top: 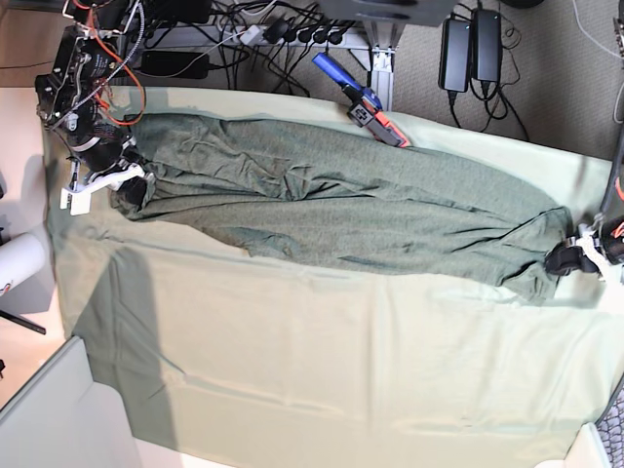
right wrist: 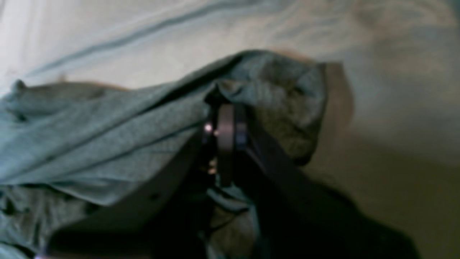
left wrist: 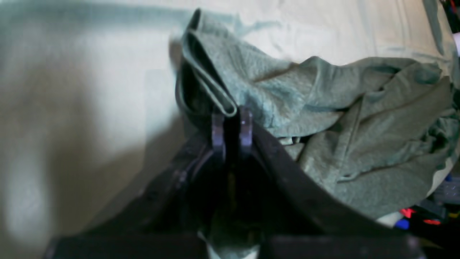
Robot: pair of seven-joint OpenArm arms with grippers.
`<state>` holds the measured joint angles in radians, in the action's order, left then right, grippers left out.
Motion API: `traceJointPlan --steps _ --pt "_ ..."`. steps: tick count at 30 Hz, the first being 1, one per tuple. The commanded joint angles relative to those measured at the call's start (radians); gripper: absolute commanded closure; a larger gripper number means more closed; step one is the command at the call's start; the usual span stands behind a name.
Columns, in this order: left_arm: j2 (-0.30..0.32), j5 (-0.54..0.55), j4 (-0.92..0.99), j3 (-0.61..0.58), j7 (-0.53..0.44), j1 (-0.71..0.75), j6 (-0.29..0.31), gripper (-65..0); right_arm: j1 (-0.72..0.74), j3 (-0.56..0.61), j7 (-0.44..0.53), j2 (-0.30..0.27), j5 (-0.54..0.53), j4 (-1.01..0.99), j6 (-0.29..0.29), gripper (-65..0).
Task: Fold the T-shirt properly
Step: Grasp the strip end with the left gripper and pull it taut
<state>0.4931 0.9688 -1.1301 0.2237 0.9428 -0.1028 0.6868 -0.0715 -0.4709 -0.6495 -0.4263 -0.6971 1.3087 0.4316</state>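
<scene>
The T-shirt [top: 341, 210] stretches from ten to four o'clock, each end pinched by the clamped left gripper [top: 568, 257] and right gripper [top: 129, 185].

the t-shirt [top: 341, 205] lies across the table cloth [top: 341, 370] (toward its far edge).

A pale green cloth [top: 322, 361] covered the table, creased in long lines. Beyond its far edge lay grey carpet [top: 546, 88] strewn with black cables [top: 263, 34] and two power bricks [top: 471, 49]. A blue and orange tool [top: 359, 97] rested at that edge. Light fell unevenly.
</scene>
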Motion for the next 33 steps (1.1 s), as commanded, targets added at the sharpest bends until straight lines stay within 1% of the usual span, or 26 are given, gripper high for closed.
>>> traceJointPlan --steps 1,6,8,12,14,15,16,18,23,26,29,33 --pt "0.026 -0.003 -0.013 0.006 -0.034 -0.016 0.011 0.0 0.013 -0.006 0.016 -0.02 -0.024 0.019 0.018 0.0" --pt "0.045 -0.085 -0.013 0.006 -0.106 -0.024 0.011 0.0 0.013 -0.007 0.016 -0.02 -0.029 0.042 0.018 0.0" --pt "0.047 -0.119 -0.013 0.006 -0.108 -0.036 0.011 0.0 0.013 -0.007 0.016 -0.02 -0.029 0.05 0.018 0.0" --pt "0.055 -0.14 -0.013 0.006 -0.109 -0.056 0.011 0.0 0.013 -0.007 0.012 -0.019 -0.028 0.054 0.018 0.0" --pt "0.06 -0.148 -0.013 0.006 -0.11 -0.068 0.011 0.0 0.013 -0.007 0.011 -0.019 -0.029 0.054 0.018 -11.8" --pt "0.06 -0.157 -0.013 0.006 -0.111 -0.077 0.011 0.0 0.013 -0.007 0.011 -0.019 -0.029 0.056 0.018 -15.9" --pt "0.062 -0.173 -0.013 0.006 -0.116 -0.084 0.011 0.0 0.013 -0.007 0.012 -0.019 -0.029 0.059 0.018 -18.1" --pt "0.07 -0.2 -0.013 0.006 -0.127 -0.1 0.011 0.0 0.013 -0.008 0.012 -0.019 -0.029 0.061 0.018 -18.3" --pt "0.114 -0.216 -0.013 0.007 -0.178 -0.111 0.011 0.0 0.013 -0.014 0.012 -0.019 -0.029 0.061 0.018 -18.3" --pt "0.133 -0.257 -0.013 0.007 -0.2 -0.117 0.011 0.0 0.013 -0.023 0.013 -0.019 -0.029 0.061 0.018 -18.3" --pt "0.142 -0.304 -0.013 0.007 -0.229 -0.117 0.011 0.0 0.013 -0.026 0.013 -0.019 -0.029 0.061 0.018 -18.2" --pt "0.142 -0.291 -0.05 0.007 -0.227 -0.109 0.011 0.0 0.013 -0.026 0.014 -0.019 -0.029 0.061 0.018 -18.3"
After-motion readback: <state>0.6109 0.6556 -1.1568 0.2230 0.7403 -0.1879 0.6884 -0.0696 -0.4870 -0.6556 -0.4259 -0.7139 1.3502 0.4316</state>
